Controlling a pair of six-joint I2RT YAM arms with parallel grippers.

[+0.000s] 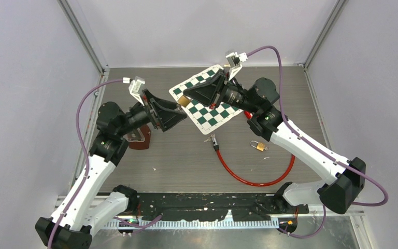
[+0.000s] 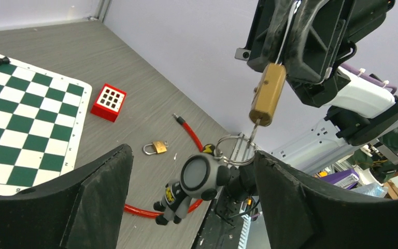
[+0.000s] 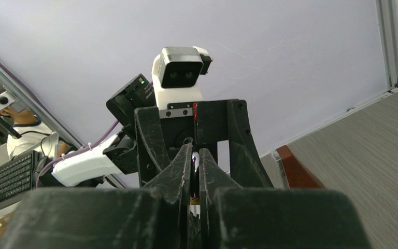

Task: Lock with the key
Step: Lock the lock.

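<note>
While your right gripper (image 3: 195, 163) is pinched together on the shackle of the brass padlock (image 2: 267, 93), the lock's body hangs just below its fingers, held up in the air above the table (image 1: 186, 161). From the top view you find it by the left corner of the chessboard mat (image 1: 207, 116), between the two arms' fingertips. The key (image 2: 253, 132) sits in the bottom of the lock body. A key ring (image 2: 223, 142) hangs from it, and a small grey toy figure (image 2: 197, 179) dangles from the ring. Your left gripper (image 2: 193, 155) points at the lock from the opposite side with its fingers spread wide. In the left wrist view they flank the toy figure and the ring, and neither finger touches either of them. You cannot tell from these views whether the key is turned, and the shackle's end is hidden inside the right gripper.

Down on the table a second padlock (image 1: 259, 146), small and brass, lies with its shackle closed. It sits inside the curve of a red cable (image 1: 254, 181) but apart from it. A red box (image 2: 109, 102) with a white grid top sits beside the mat's edge
</note>
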